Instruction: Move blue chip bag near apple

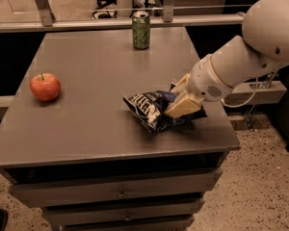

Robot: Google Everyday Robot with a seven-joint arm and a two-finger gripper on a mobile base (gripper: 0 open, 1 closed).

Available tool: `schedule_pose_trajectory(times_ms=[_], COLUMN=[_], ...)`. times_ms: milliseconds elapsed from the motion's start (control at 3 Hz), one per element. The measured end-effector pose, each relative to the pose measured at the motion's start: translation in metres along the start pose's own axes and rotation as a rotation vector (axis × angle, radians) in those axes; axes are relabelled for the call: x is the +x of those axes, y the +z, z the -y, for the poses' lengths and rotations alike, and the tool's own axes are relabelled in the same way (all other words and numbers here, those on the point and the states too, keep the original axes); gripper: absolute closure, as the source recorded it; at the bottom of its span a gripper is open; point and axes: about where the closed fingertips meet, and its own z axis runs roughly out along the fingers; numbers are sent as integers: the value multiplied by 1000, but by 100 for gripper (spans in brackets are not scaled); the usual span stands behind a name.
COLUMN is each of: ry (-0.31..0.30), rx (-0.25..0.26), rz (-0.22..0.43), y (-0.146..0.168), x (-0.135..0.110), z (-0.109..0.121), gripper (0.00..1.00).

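The blue chip bag (151, 109) lies crumpled on the grey table (96, 71), right of the middle, near the front. My gripper (180, 99) comes in from the right and is shut on the bag's right end; one cream finger lies over the foil. The red apple (45, 86) sits near the table's left edge, well apart from the bag.
A green drink can (140, 30) stands upright at the table's back edge. Drawers (120, 192) run below the tabletop. A metal rail (111, 23) and chair legs lie behind the table. The table's right edge is just under my arm (245, 57).
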Motion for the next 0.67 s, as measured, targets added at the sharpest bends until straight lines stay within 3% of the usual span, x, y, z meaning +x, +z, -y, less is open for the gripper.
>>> schedule_pose_trajectory(times_ms=[333, 667], ry=[-60, -70], rx=[65, 63], rz=[28, 35], y=[-32, -28], x=[-21, -25], z=[14, 16], gripper=[100, 100])
